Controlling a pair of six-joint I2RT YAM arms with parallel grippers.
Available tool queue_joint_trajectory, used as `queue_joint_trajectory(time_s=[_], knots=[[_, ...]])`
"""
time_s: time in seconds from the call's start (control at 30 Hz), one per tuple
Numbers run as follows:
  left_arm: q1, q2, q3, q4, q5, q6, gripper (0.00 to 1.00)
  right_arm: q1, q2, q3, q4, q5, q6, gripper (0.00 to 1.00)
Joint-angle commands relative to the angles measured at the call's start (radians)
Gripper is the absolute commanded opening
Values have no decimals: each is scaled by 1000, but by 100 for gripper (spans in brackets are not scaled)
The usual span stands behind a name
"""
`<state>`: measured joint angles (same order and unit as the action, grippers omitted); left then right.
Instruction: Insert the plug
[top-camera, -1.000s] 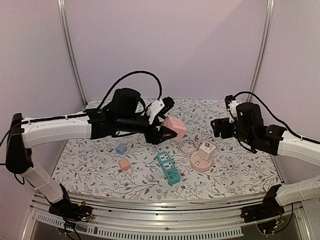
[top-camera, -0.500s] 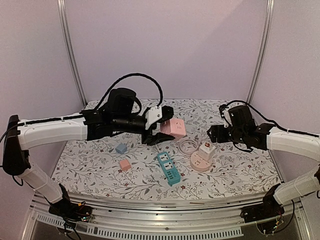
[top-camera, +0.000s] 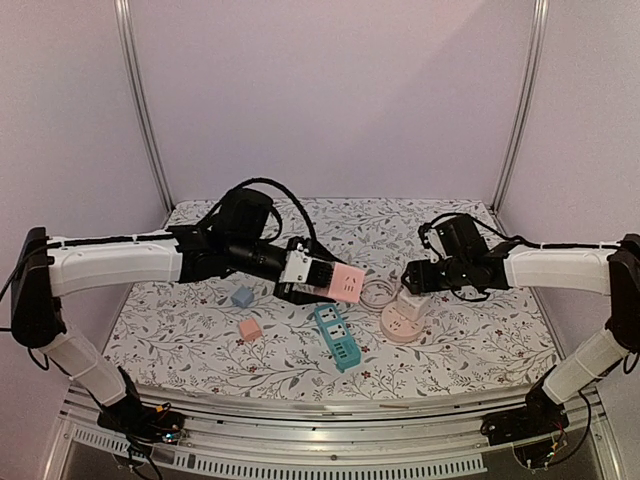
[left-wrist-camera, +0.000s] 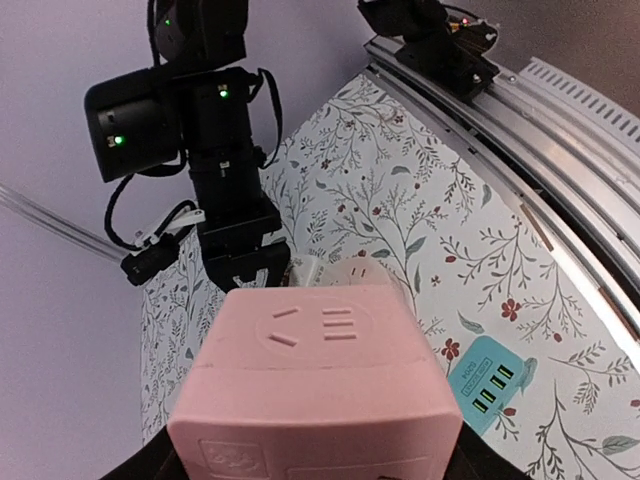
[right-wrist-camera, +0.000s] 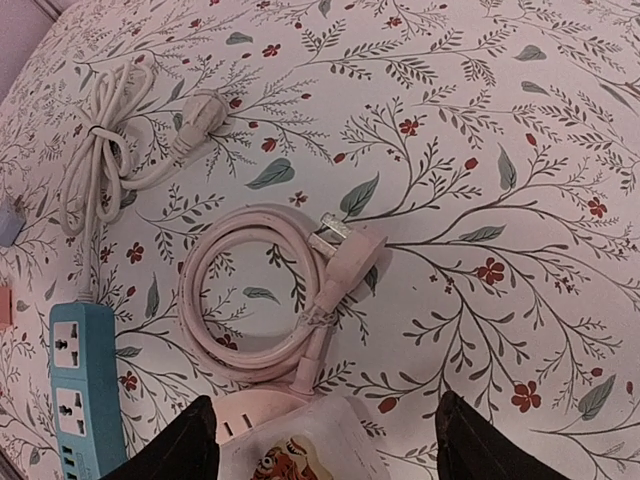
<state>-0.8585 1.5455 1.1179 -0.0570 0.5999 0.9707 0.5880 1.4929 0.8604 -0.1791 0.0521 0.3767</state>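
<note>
Floral cloth (right-wrist-camera: 520, 120), coiled pink plug (right-wrist-camera: 350, 252)

There were two coiled cords, a pink cord (right-wrist-camera: 350, 258) and a white cord (right-wrist-camera: 92, 135); one teal strip (top-camera: 337, 337); one pink socket cube (left-wrist-camera: 315, 390); and two small blocks, a blue block (top-camera: 241, 297) and a pink block (top-camera: 250, 329).

floral-print table (top-camera: 480, 345): teal power strip (top-camera: 337, 336) front-centre, round pink socket base (top-camera: 395, 329) just to its right. coiled pink cable (right-wrist-camera: 250, 300) w/ plug (right-wrist-camera: 350, 252) beside the base, white cord bundle (right-wrist-camera: 100, 140) near the strip's end. small blue cube (top-camera: 241, 297) & salmon cube (top-camera: 250, 329) on the left.
</note>
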Motion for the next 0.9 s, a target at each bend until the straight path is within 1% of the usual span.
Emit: queue_joint_trajectory(time_s=[0.0,0.03,0.1,0.17,0.27,0.33,0.47,0.53,0.7,0.87], knots=[[14,15,1,-110,103,321,0,-12,27,21,-10,-40,-6,73],[16,25,37,-189,117,358,0,-13,29,20,-11,-40,-6,72],[17,49,102,-328,129,445,0,-12,37,20,-8,-97,-4,71],[16,69,133,-414,132,532,0,-12,49,23,-8,-132,-1,70],[13,83,144,-441,116,595,0,-12,68,23,-4,-179,8,68],[10,97,163,-463,80,596,0,-12,79,21,4,-202,13,68],[-14,143,221,-535,-56,580,0,-13,92,17,7,-215,39,66],[-27,164,259,-584,-91,580,0,-12,92,15,7,-207,65,66],[-41,184,271,-609,-74,596,0,-1,103,9,-21,-174,170,67],[-59,206,281,-612,-93,621,0,57,103,14,-60,-112,270,68]])
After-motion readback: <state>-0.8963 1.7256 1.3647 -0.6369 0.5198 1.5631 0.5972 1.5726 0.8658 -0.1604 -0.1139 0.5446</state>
